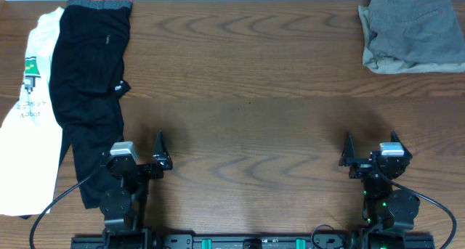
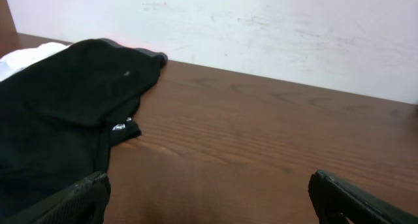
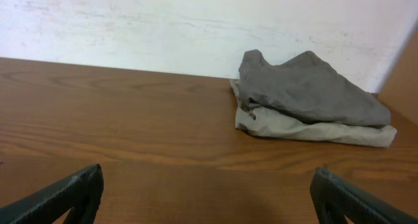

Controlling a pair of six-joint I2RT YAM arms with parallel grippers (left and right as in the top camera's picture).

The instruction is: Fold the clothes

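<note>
Here the wooden counter (image 1: 247,82) is shown with both arms drawn in at its near edge, the left arm (image 1: 120,194) at 7 o'clock and the right arm (image 1: 389,202) at 5 o'clock. The left fingers (image 2: 353,201) stand spread wide, with only wood grain between them. The right fingers (image 3: 65,194) are spread just as wide and hold nothing. Neither pair touches cloth.

The clothes lie in two groups, well apart.
- **Trousers, 10 o'clock:** black trousers (image 1: 91,75) run lengthwise from the far edge toward the near one. Their red-grey waistband (image 1: 100,2) is at the 12 o'clock end, and the leg end lies just beside the left arm. A small white label (image 1: 118,89) shows on their 3 o'clock edge.
- **T-shirt, 9 o'clock:** a white T-shirt (image 1: 29,133) lies flat, partly under the trousers' 9 o'clock side. It carries a green and black print (image 1: 30,71) and reaches the counter's left edge.
- **Shorts, 1 o'clock:** in the far corner, grey shorts (image 1: 414,24) sit bunched on top of khaki shorts (image 1: 381,66). Only a rim of the khaki pair shows, along the 9 and 6 o'clock sides.

From the right wrist, this pile appears at 1 o'clock ahead of the fingers, against a pale, scuffed wall (image 3: 163,28). From the left wrist, the trousers fill the 9 to 10 o'clock part of the view.
</note>
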